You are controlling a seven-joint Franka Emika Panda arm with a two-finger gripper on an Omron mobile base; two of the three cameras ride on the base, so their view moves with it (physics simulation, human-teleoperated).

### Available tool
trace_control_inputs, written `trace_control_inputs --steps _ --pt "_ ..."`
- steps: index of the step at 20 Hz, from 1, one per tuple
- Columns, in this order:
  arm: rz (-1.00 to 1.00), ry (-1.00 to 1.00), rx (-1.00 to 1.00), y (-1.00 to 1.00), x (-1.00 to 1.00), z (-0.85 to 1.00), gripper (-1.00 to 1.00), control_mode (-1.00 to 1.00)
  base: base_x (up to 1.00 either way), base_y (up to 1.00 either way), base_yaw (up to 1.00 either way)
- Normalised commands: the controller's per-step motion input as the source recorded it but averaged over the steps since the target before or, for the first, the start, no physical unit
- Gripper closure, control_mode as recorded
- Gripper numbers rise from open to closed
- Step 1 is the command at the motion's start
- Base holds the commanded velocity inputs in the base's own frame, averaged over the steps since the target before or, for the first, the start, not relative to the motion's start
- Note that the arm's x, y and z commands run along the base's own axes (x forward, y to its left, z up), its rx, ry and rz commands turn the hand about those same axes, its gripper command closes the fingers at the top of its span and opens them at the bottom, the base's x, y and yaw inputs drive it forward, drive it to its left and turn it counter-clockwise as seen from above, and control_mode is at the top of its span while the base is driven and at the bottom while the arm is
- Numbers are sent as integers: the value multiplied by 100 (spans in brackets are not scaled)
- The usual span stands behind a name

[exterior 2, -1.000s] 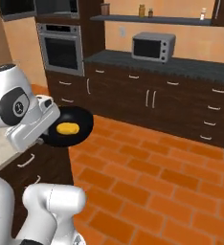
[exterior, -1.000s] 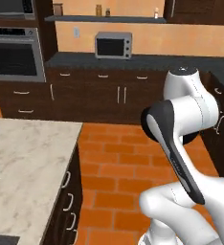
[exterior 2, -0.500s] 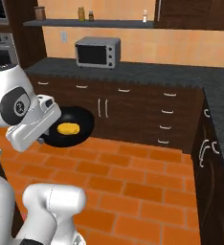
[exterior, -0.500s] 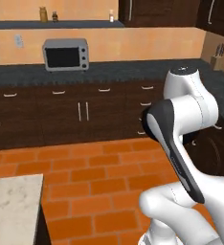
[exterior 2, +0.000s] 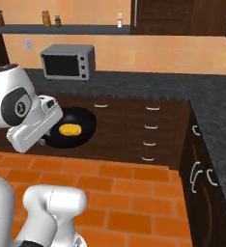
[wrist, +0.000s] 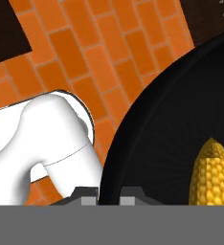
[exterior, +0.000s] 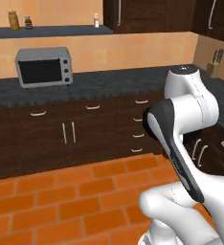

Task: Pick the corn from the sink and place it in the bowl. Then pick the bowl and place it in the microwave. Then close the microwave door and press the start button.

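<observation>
Round matte black bowl (exterior 2: 71,128) is clamped at its rim by the gripper (wrist: 108,197), knobbly yellow corn (exterior 2: 69,129) inside; orange brick floor (exterior 2: 134,202) below, dark speckled tabletop (exterior 2: 148,89) beyond.

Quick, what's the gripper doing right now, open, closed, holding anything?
Gripper: closed on the rim of the black bowl, carrying it above the brick floor with the corn lying inside.

The bowl (wrist: 166,124) looks matt black and smooth. The corn (wrist: 212,173) is bumpy yellow. Floor bricks (exterior 2: 134,193) are matt orange.
</observation>
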Motion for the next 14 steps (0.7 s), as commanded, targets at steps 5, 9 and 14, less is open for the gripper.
trace_control_inputs --steps 5,9,14 --pt "0 0 0 0 0 0 100 100 100 0 55" --pt "0 0 0 0 0 0 100 100 100 0 75" --pt "0 0 0 0 0 0 100 100 100 0 73"
